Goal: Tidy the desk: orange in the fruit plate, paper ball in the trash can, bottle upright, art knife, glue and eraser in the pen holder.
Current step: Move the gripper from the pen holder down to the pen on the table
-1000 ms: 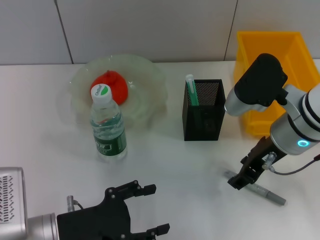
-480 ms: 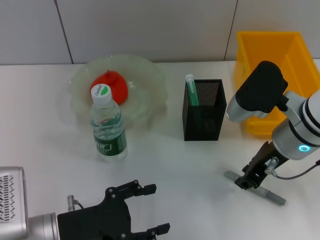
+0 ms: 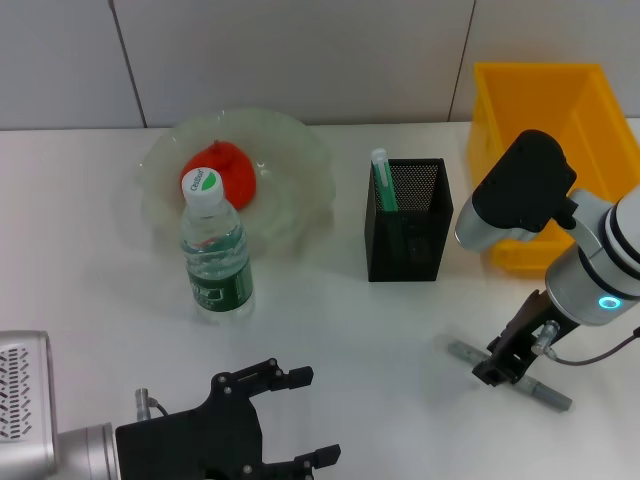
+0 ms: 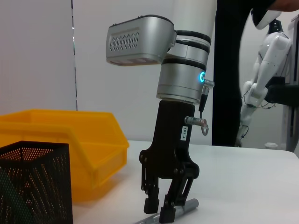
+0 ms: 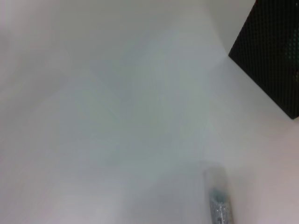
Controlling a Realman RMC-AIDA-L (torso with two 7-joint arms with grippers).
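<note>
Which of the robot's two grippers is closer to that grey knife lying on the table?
The right. The right gripper is down at the art knife, its fingers astride the middle of it. The left gripper sits far off, near the table's front edge by the bottle.

The right gripper (image 3: 497,367) is sliding along the art knife (image 3: 510,374) toward the desk's right edge, now straddling its middle, while the arm above is drifting rightward too.

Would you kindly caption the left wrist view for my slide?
Right gripper straddling the grey art knife on the white table, beside the yellow bin.
</note>
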